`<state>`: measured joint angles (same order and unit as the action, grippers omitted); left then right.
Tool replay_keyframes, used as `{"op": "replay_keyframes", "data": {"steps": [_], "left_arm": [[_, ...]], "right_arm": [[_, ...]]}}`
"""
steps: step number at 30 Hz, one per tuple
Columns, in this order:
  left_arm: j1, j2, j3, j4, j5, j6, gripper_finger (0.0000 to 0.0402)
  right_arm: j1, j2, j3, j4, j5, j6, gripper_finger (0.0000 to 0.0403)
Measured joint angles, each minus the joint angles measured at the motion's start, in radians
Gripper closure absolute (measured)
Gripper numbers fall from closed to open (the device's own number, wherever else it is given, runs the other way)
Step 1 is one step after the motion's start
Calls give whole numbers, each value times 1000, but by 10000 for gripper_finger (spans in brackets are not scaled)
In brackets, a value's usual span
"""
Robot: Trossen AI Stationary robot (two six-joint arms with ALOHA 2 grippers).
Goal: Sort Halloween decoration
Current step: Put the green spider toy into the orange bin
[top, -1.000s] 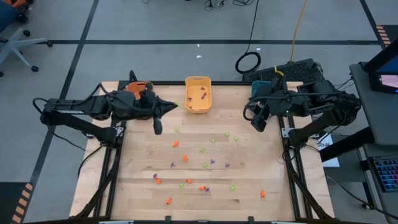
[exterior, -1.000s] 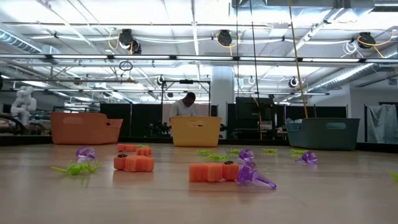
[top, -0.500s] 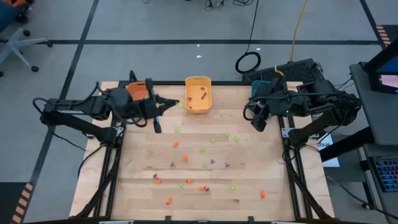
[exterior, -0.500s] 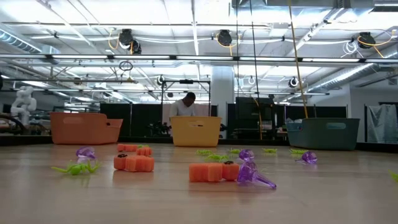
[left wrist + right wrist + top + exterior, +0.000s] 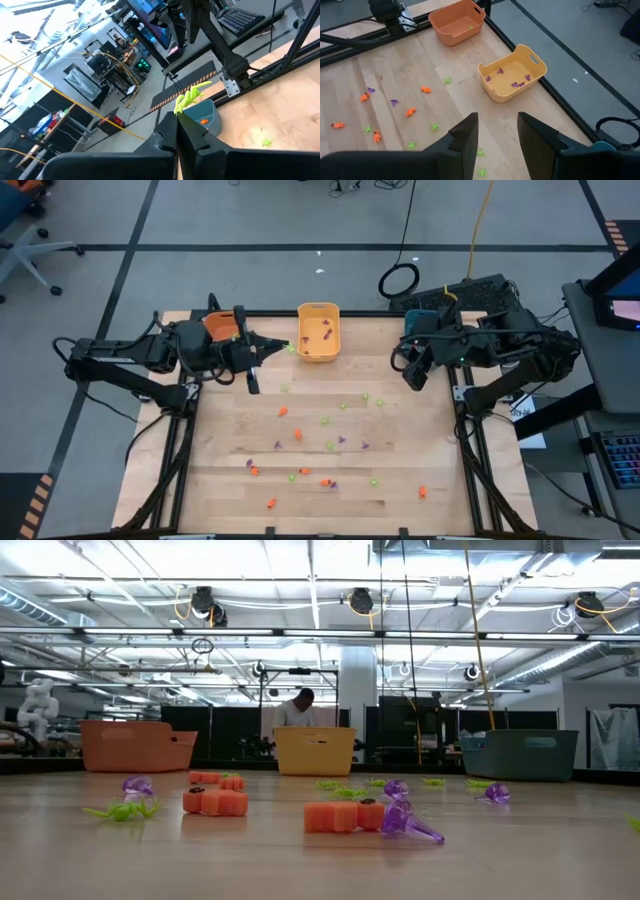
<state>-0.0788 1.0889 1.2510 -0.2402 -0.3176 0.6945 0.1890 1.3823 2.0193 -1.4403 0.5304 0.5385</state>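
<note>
Your left gripper (image 5: 176,131) was clamped on a light green spider trinket (image 5: 189,98), carried in the air between the orange bin (image 5: 222,326) and the yellow bin (image 5: 319,332). Your right gripper (image 5: 497,127) hovered empty by the teal bin (image 5: 420,323), its fingers apart.

The Halloween decoration (image 5: 327,442) lay scattered over the table (image 5: 210,480) in front of the yellow bin. These pieces looked featherlight and probably soft plastic, so they should neither break nor weigh on the grip, but they could flick away. You would do best to pinch each across its body, not its thin legs.

You had three bins. The yellow one held about five purple pieces and the orange one at least one green. On the table I counted roughly seven orange, eight green and four purple, though some were too small to be sure of.
</note>
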Motion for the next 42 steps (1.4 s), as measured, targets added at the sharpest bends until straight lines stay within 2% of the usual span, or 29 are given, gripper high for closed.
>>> {"op": "replay_keyframes", "data": {"steps": [5,12,16,24,30,32,36,42], "left_arm": [[0,0,0,-1,0,-18,402],[0,0,0,-17,-38,-189,402],[0,0,0,-43,-103,-273,402],[0,0,0,-111,-240,-550,402],[10,0,0,-262,-300,-696,402],[37,0,0,-336,-274,-771,402],[116,-4,0,-472,-159,-893,402],[269,-5,0,-620,-23,-926,402]], "right_arm": [[0,0,0,0,0,25,277],[0,0,0,0,0,26,277],[0,0,0,0,-1,26,277],[0,0,0,0,-2,25,277],[0,0,0,0,-2,12,277],[0,0,0,0,-3,0,277],[0,0,0,0,-3,-8,277],[0,0,0,-1,-3,-12,277]]}}
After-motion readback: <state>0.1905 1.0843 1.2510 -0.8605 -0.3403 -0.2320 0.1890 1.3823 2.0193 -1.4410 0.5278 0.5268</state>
